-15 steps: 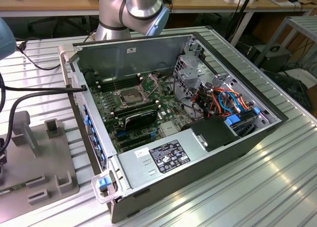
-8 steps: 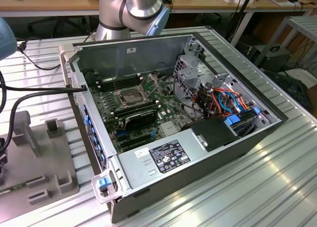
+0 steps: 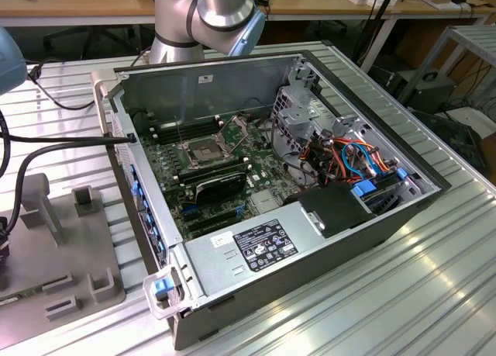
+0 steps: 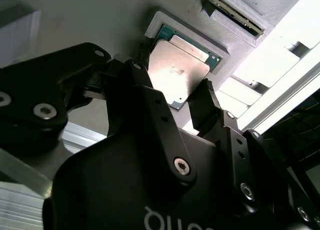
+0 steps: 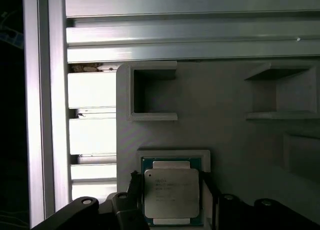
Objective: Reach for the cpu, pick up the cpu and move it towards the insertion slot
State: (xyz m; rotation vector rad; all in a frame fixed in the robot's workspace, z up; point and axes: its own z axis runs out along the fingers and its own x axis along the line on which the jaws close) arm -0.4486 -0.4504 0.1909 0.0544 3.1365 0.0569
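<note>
The cpu [image 5: 171, 195] [image 4: 177, 64], a square chip with a pale metallic face on a green base, lies flat in a shallow recess of a grey holder block [image 5: 220, 135]. In both wrist views my gripper [image 5: 171, 186] [image 4: 172, 87] hangs just over it, open. One black finger [image 4: 136, 72] stands at one side edge of the chip and the other finger [image 4: 204, 97] at the opposite edge. The insertion slot [image 3: 200, 151], a silver-framed socket with a dark centre, sits on the motherboard inside the open computer case, towards the exterior view's left.
The case [image 3: 310, 240] lies open on a ribbed aluminium table [image 3: 403, 294]. A black card [image 3: 221, 185], coloured cables [image 3: 353, 158] and a drive cage [image 3: 306, 112] crowd the board. A grey fixture plate [image 3: 54, 240] lies at the exterior view's left. The arm's joint [image 3: 209, 15] stands behind the case.
</note>
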